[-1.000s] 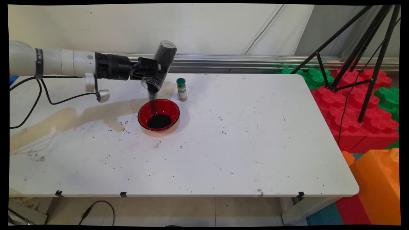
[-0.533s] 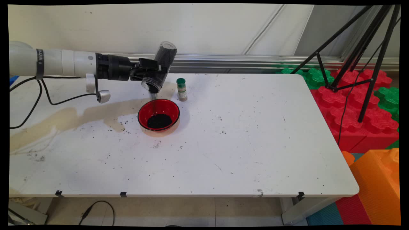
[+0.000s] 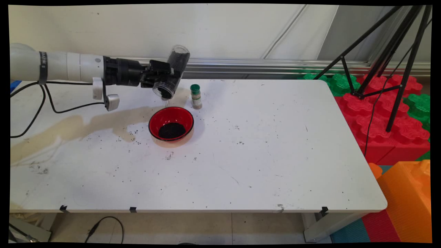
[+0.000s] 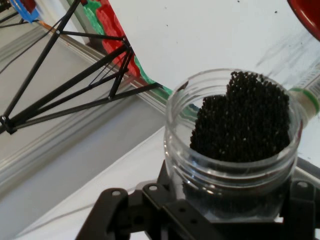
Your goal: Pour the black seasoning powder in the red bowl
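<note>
My gripper [image 3: 164, 76] is shut on a clear plastic jar [image 3: 172, 70] of small black beads, held tilted with its open mouth down and toward the red bowl [image 3: 171, 123]. A thin trickle of beads falls from the mouth into the bowl, which holds a dark heap. In the hand view the jar [image 4: 235, 140] fills the space between the fingers, its mouth facing the camera with black beads [image 4: 245, 120] packed inside. A small spice bottle with a green cap [image 3: 196, 96] stands upright just right of the jar and behind the bowl.
Loose black beads lie scattered over the white table [image 3: 258, 155]. The brownish shadow of my arm spreads left of the bowl. A black tripod [image 3: 389, 62] and red, green and orange foam blocks [image 3: 386, 120] stand beyond the table's right edge.
The jar has tipped back slightly. The stream of beads into the bowl has thinned from a thick pour to a trickle.
</note>
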Robot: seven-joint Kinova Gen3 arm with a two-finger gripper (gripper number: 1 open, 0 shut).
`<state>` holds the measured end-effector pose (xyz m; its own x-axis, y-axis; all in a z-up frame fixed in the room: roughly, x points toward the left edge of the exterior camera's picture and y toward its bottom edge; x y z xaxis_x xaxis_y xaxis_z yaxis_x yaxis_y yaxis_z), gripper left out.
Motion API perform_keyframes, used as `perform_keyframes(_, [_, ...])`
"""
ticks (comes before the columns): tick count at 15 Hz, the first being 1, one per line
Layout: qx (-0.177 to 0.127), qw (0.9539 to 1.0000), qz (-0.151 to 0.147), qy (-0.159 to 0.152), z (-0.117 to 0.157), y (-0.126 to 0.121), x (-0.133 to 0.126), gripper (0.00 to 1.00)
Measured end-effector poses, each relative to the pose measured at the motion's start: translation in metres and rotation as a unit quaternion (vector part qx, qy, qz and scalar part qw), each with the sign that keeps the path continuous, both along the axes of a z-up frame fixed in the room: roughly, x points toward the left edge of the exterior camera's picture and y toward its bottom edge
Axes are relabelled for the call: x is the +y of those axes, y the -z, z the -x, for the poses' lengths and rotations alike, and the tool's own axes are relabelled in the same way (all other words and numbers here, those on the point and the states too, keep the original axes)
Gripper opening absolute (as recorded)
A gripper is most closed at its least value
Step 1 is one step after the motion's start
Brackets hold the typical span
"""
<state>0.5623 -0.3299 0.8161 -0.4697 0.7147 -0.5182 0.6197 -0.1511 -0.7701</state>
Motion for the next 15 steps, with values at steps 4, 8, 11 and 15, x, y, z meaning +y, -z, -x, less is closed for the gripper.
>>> perform_keyframes(4, [0.027,0.9992,-0.022,-0.017,-0.001,-0.005,-0.002,0.00])
perform_keyframes(8, [0.060,0.9959,-0.055,-0.040,-0.005,-0.013,-0.005,0.00])
perform_keyframes(11, [0.087,0.9910,-0.084,-0.058,-0.008,-0.021,-0.005,0.00])
perform_keyframes(15, [0.124,0.9811,-0.125,-0.079,-0.012,-0.033,-0.002,0.00])
